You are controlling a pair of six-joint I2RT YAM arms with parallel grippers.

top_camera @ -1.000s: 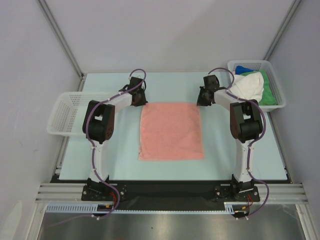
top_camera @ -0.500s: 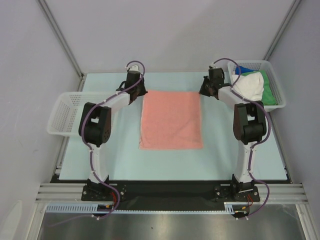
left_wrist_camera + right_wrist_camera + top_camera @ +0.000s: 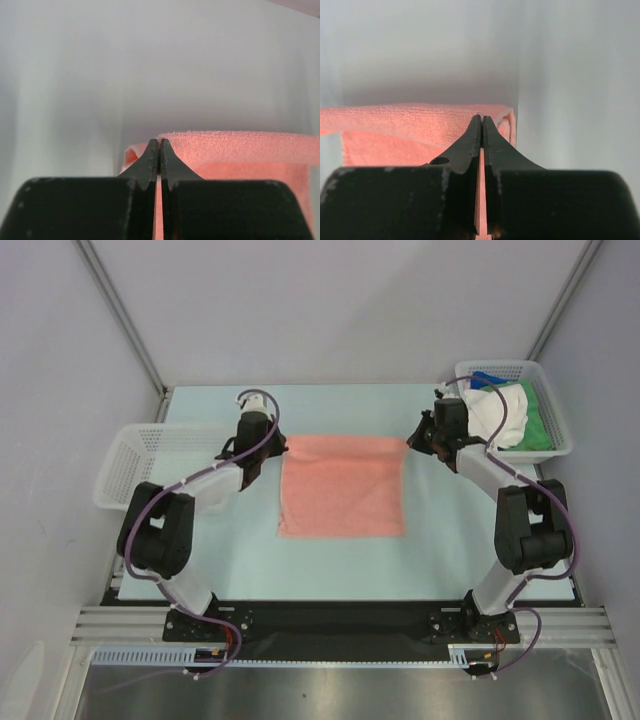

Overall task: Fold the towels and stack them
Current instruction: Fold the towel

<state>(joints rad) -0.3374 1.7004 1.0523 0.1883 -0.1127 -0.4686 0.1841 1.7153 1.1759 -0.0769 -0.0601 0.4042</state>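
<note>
Lying on the pale blue table (image 3: 440, 550) between the arms, the salmon pink terry cloth towel (image 3: 342, 495) makes a shorter rectangle than half a second ago. Its far edge has come back toward the arm bases and sits raised as a paler, rolled-over band, while the near edge has stayed put.

The left gripper (image 3: 278, 446) is clamped on the far left corner and the right gripper (image 3: 409, 443) on the far right corner. Each wrist view shows black tapered fingers pressed together with nubbly pink pile nipped at the tips.

Both arms' elbows have swung outward since then.

At the far right, a white perforated plastic basket (image 3: 548, 375) holds a crumpled white towel (image 3: 498, 412), a green towel (image 3: 537, 422) and a blue towel (image 3: 483, 379). A second white perforated basket (image 3: 125, 480) overhangs the table's left edge.
</note>
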